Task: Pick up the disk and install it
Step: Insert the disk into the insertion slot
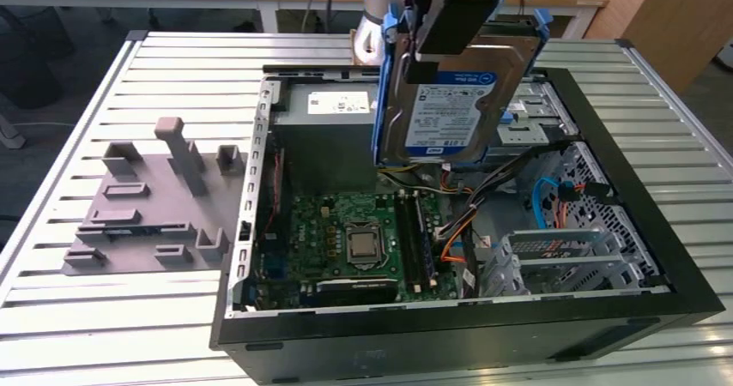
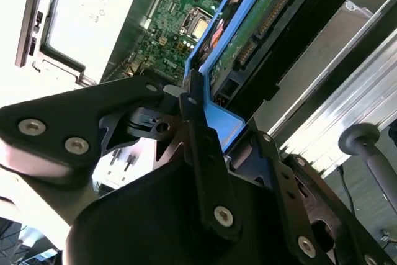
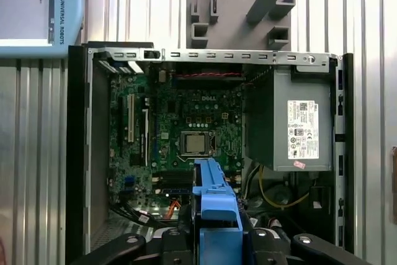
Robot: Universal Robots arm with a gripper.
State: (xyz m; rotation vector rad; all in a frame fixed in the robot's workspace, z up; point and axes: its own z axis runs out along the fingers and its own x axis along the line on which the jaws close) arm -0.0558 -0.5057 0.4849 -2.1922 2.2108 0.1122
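The open case lies on the slatted table. At its 12 o'clock end in the exterior view, the gripper hangs above it. Its fingers are pressed together on the blue frame of the disk, pinching it from both sides. The disk stands upright on edge in the air over the case. It is silver, and its blue-and-white label faces 6 o'clock.
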